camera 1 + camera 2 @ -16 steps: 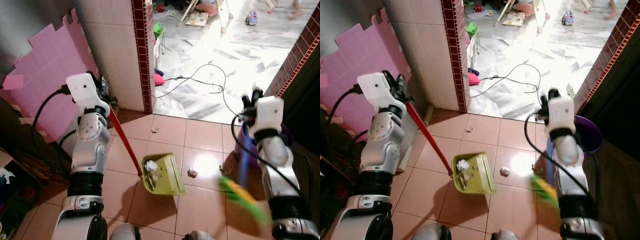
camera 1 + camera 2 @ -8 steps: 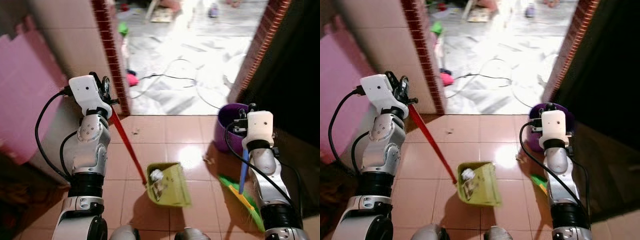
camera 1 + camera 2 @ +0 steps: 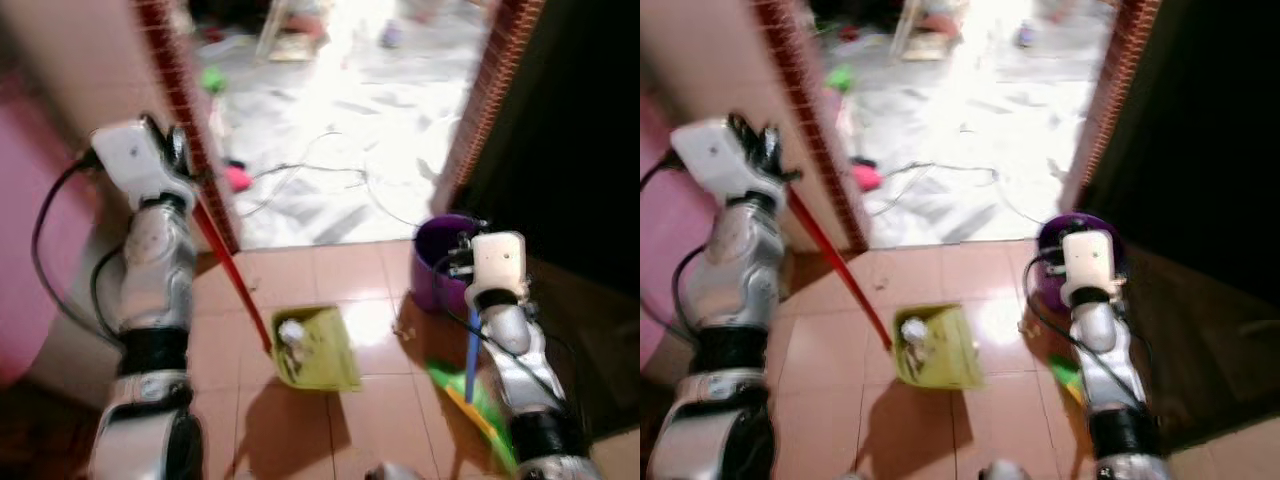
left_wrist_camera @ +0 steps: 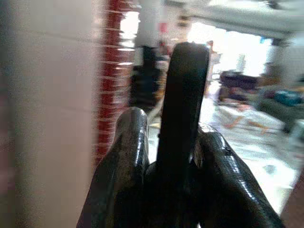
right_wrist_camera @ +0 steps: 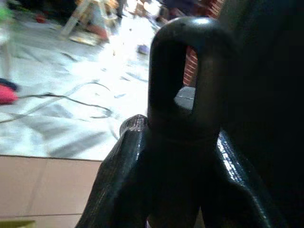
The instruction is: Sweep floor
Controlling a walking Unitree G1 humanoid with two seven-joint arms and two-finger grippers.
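Observation:
My left gripper [image 4: 173, 133] is raised at the left and shut on the black top end of the dustpan's red handle [image 3: 228, 275]. The green dustpan [image 3: 318, 352] is held just above the terracotta tiles with crumpled paper [image 3: 291, 332] inside it. At the right, my right gripper [image 5: 183, 137] is shut on the looped black end of the broom. The broom's blue handle [image 3: 471, 345] runs down to its green and yellow bristles [image 3: 470, 402], which lie on the floor by my right side.
A purple bucket [image 3: 440, 262] stands just behind the right arm by a brick doorpost [image 3: 490, 100]. A tiled wall corner with a red brick edge [image 3: 175, 90] is on the left. Beyond the doorway, cables [image 3: 340, 175] and scattered items lie on a bright marble floor.
The camera has swung to the right, so the whole scene shifted and blurred. The broom head has drawn in close to my right side. The dustpan has moved above the tiles.

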